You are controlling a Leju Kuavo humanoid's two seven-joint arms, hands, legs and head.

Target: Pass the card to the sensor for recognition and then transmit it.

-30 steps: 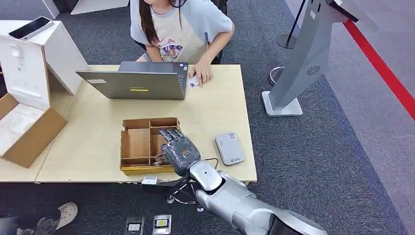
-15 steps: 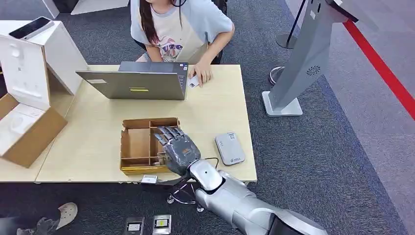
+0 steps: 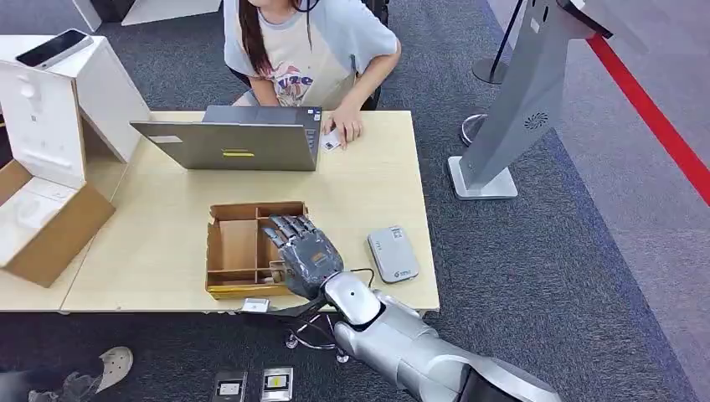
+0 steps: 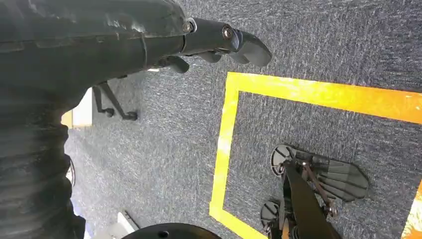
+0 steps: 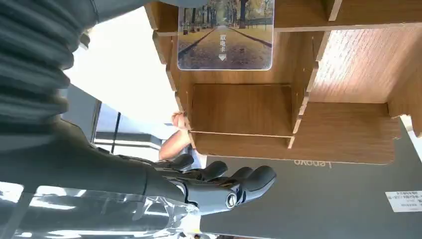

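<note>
**A:** Where is the card [image 5: 225, 35]?

**B:** It stands in a compartment of the wooden divider tray [image 3: 237, 249], under the right hand [image 3: 303, 254]. The right wrist view shows its printed face, a tree-lined road with a small arrow, standing upright against a divider wall. In the head view the hand covers that compartment, so the card itself is hidden there.

**A:** Does the hand have it?

**B:** No. The right hand hovers over the tray's near right compartments with its fingers [image 5: 249, 181] stretched out side by side and slightly apart, holding nothing. The card sits apart from the fingertips.

**A:** And the sensor?

**B:** The grey card reader [image 3: 393, 253] lies on the surface [image 3: 368, 184] just to the right of the hand, with a dark cable running from near it toward the surface's near edge.

**A:** The other hand?

**B:** The left hand [image 4: 219, 42] hangs over carpet marked with yellow tape [image 4: 226, 124]; its fingers are extended and hold nothing.

**A:** What lies farther out?

**B:** Beyond the hand, across the tray, stands an open laptop [image 3: 230, 138]. Behind it sits a person [image 3: 306, 50], one hand resting on a small white card at the surface's far edge. Well to the right a grey kiosk stand [image 3: 515, 100] rises from the floor.
</note>
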